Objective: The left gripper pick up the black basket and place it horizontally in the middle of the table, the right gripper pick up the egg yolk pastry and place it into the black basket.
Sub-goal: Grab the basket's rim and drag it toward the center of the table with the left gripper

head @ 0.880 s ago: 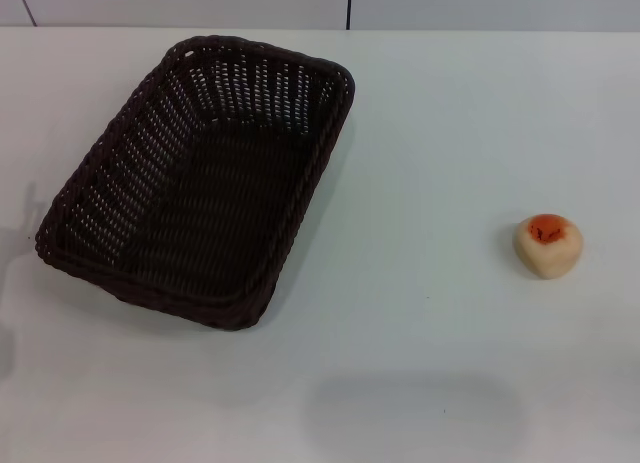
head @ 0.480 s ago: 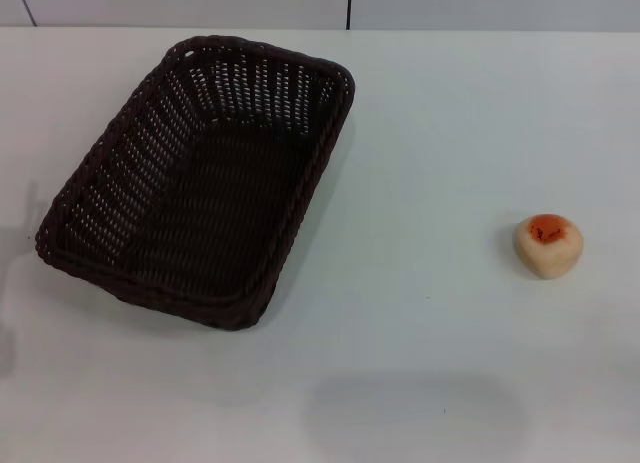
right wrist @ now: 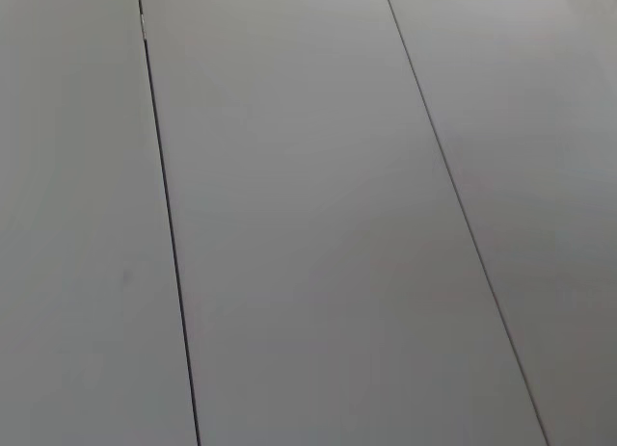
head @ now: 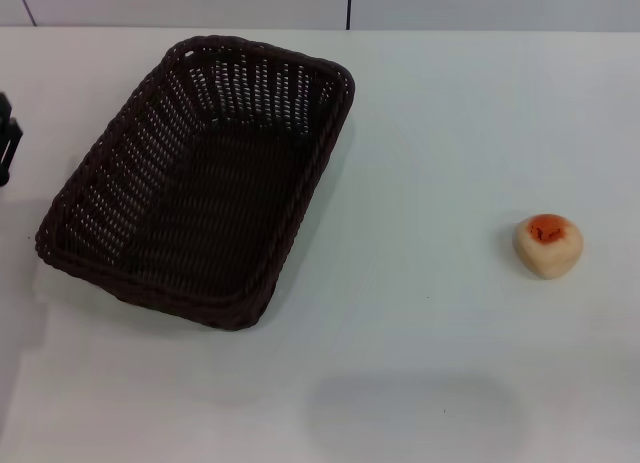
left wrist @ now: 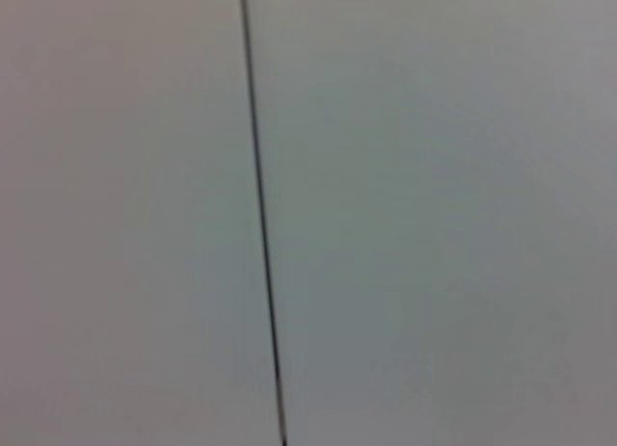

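The black basket point(head: 200, 178) lies empty on the left half of the white table point(head: 430, 143), set at a slant with its far end toward the middle. The egg yolk pastry point(head: 548, 245) sits alone at the right, its orange patch facing up. A black part of my left gripper point(head: 7, 141) shows at the left edge of the head view, left of the basket and apart from it. My right gripper is out of view. Both wrist views show only pale grey panels with thin dark seams.
A grey wall with a dark vertical seam point(head: 349, 5) runs behind the table's far edge. Bare tabletop lies between the basket and the pastry and along the front.
The left gripper has come into the head view at the left edge. The basket and the pastry have not moved.
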Controlling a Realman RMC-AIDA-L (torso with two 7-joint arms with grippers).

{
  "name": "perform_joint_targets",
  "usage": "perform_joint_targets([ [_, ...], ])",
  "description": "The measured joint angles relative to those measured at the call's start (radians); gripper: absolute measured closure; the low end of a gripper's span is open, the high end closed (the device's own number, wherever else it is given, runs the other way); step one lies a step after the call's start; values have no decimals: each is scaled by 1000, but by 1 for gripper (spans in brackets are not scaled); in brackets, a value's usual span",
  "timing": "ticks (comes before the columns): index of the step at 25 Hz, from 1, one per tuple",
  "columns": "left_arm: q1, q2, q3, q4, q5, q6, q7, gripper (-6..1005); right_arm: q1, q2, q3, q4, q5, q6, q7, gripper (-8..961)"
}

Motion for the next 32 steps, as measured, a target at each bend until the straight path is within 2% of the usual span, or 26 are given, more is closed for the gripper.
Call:
perform_joint_targets([
  [3, -9, 2, -2, -26, 0, -3, 40, 214, -2, 0, 0, 0, 0, -2, 0, 158],
  [5, -6, 14, -4, -90, 2, -27, 61, 216, -3, -1, 0, 0, 1, -3, 0, 158],
  [8, 4, 51, -5, -191, 20, -123, 55, 218, -3, -1, 0, 0, 2, -3, 0, 158],
  [9, 14, 91, -13, -298, 43, -256, 55, 219, -3, -1, 0, 0, 2, -3, 1, 157],
  [10, 14, 91, -13, -298, 43, -256, 55, 219, -3, -1, 0, 0, 2, -3, 1, 157],
  [12, 20, 124, -38, -400, 72, -383, 55, 221, -3, -1, 0, 0, 1, -3, 2, 157],
  [13, 28, 143, -66, -474, 100, -472, 49, 221, -3, -1, 0, 0, 1, -2, 3, 157],
  [14, 48, 167, -120, -604, 147, -627, 40, 222, -3, -1, 0, 0, 1, 1, 4, 157],
  [15, 48, 167, -120, -604, 147, -627, 40, 223, -3, -1, 0, 0, 1, 1, 4, 157],
  [17, 82, 182, -190, -770, 210, -815, 35, 224, -4, -1, 0, 0, 1, 2, 4, 157],
  [18, 99, 183, -216, -839, 239, -885, 36, 225, -5, -1, 0, 0, 1, 2, 4, 157],
  [19, 132, 178, -265, -976, 293, -1017, 39, 226, -8, -1, -1, 0, 1, 5, 4, 157],
  [20, 132, 178, -265, -976, 293, -1017, 39, 226, -8, -1, -1, 0, 1, 5, 4, 157],
  [23, 151, 168, -318, -1162, 354, -1260, 45, 228, -10, -1, -2, 0, 0, 9, 5, 157],
  [24, 139, 170, -336, -1278, 369, -1458, 66, 229, -10, -1, -2, 0, 0, 9, 5, 157],
  [25, 128, 170, -340, -1307, 368, -1540, 86, 230, -11, -1, -2, 0, 0, 9, 6, 157],
  [26, 128, 170, -340, -1307, 368, -1540, 86, 231, -11, -1, -2, 0, 0, 9, 6, 158],
  [27, 115, 166, -349, -1347, 366, -1639, 114, 231, -11, -1, -2, 0, 0, 10, 6, 158],
  [28, 100, 156, -362, -1379, 362, -1732, 146, 232, -10, -1, -2, 0, 0, 10, 6, 158],
  [29, 71, 120, -402, -1431, 360, -1890, 209, 233, -10, -1, -1, 0, 0, 11, 7, 158],
  [30, 50, 77, -443, -1458, 360, -1995, 263, 233, -10, -1, -1, 0, 0, 12, 7, 158],
  [31, 50, 77, -443, -1458, 360, -1995, 263, 234, -10, -1, -1, 0, 0, 12, 7, 158],
  [32, 33, 44, -477, -1473, 359, -2067, 309, 235, -10, -1, -2, 0, 0, 14, 7, 158],
])
